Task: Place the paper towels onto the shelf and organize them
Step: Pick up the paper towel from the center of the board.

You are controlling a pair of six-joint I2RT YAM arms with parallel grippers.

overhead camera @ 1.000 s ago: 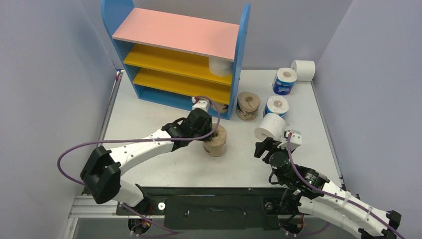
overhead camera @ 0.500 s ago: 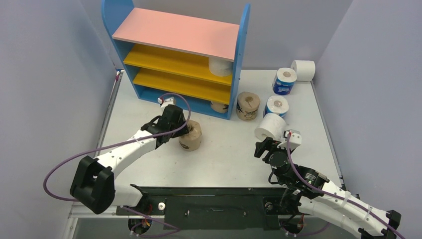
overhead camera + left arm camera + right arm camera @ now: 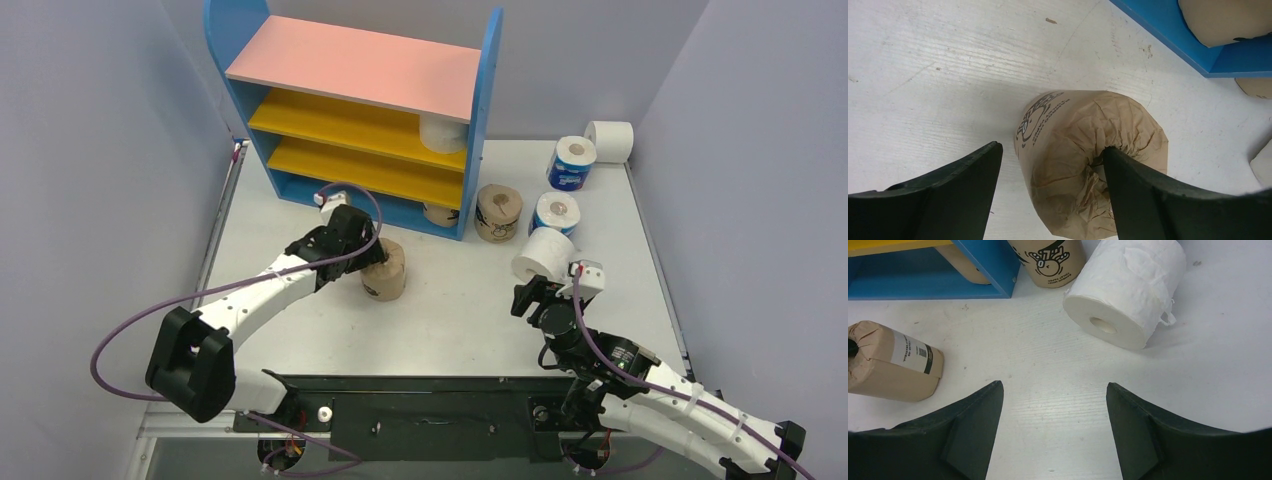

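A tan wrapped paper towel roll (image 3: pixel 385 272) (image 3: pixel 1083 150) stands on the table in front of the shelf (image 3: pixel 360 70). My left gripper (image 3: pixel 362 255) (image 3: pixel 1051 147) is open around it. One finger (image 3: pixel 1148 190) reaches into the roll's crumpled core, and the other finger stands apart from its side. The right gripper (image 3: pixel 528 298) (image 3: pixel 1054 385) is open and holds nothing, just short of a white roll (image 3: pixel 544 255) (image 3: pixel 1128 295) lying on its side. Another white roll (image 3: pixel 443 133) sits on the upper yellow shelf. A tan roll (image 3: pixel 437 214) rests on the blue base.
A printed tan roll (image 3: pixel 498 212) (image 3: pixel 1053 260) stands by the shelf's right panel. Two blue-wrapped rolls (image 3: pixel 571 163) (image 3: pixel 555 212) and a white roll (image 3: pixel 609 140) are at the back right. Walls close in on both sides.
My left arm carried the tan roll leftward to the front of the shelf. Its jaws have since widened and let go of the roll. The right arm has stayed put.
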